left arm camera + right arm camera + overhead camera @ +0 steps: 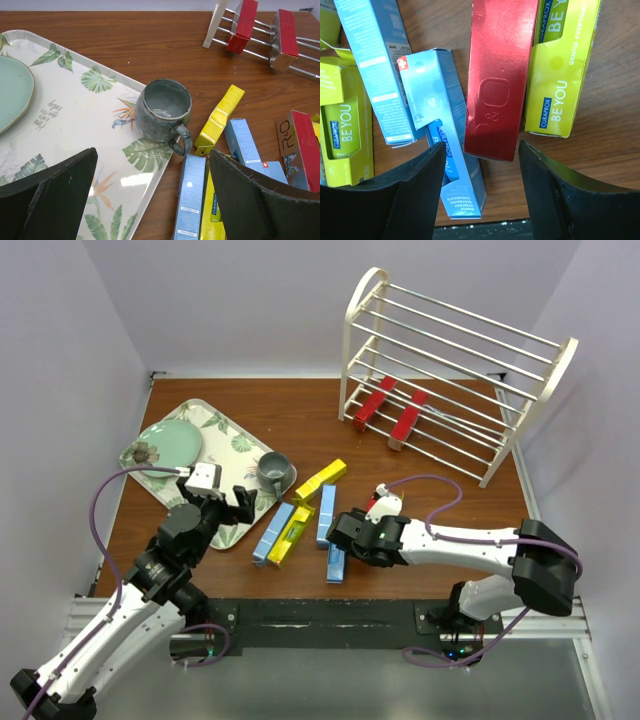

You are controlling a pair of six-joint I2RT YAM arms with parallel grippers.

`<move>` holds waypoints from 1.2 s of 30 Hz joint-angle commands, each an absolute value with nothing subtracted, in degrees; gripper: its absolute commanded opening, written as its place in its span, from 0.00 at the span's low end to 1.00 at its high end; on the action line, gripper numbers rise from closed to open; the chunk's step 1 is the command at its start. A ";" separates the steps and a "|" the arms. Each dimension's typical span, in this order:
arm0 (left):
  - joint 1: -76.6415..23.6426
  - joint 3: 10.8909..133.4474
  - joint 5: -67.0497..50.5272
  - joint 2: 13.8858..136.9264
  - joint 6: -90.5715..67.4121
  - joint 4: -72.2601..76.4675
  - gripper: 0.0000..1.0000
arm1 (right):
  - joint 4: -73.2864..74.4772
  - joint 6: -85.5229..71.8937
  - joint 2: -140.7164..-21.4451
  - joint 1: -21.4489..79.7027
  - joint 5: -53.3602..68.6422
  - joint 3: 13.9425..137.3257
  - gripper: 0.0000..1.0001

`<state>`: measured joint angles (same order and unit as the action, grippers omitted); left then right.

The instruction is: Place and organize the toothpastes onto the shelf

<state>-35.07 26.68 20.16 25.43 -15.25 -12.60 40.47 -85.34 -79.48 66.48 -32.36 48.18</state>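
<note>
Between the right gripper [482,150]'s half-open jaws lies a red toothpaste box [495,80] — likely light, crushable cardboard; pinch its long sides.

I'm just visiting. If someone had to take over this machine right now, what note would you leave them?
Left gripper: open, empty, above the tray edge by the mug.
Right gripper: open, jaws either side of a red toothpaste on the table, not gripping yet.
Done: two red toothpastes on the shelf's bottom tier.
To do: that red one and the yellow toothpastes and blue toothpastes heaped on the table.
</note>
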 commanded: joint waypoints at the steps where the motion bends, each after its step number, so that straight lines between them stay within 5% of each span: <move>1: -35.42 29.00 20.04 25.05 -14.77 -12.04 1.00 | 40.08 -89.73 -81.65 66.80 -36.91 48.69 0.61; 12: -35.86 28.92 20.04 25.14 -14.59 -11.78 1.00 | 40.78 -93.43 -84.64 66.80 -39.72 47.99 0.52; 22: -35.86 28.92 20.04 25.14 -14.41 -11.60 1.00 | 43.15 -87.55 -85.61 66.80 -39.82 50.88 0.28; 36: -35.95 29.00 20.30 25.49 -14.33 -11.60 1.00 | 51.77 -71.99 -80.17 65.05 -39.55 63.81 0.24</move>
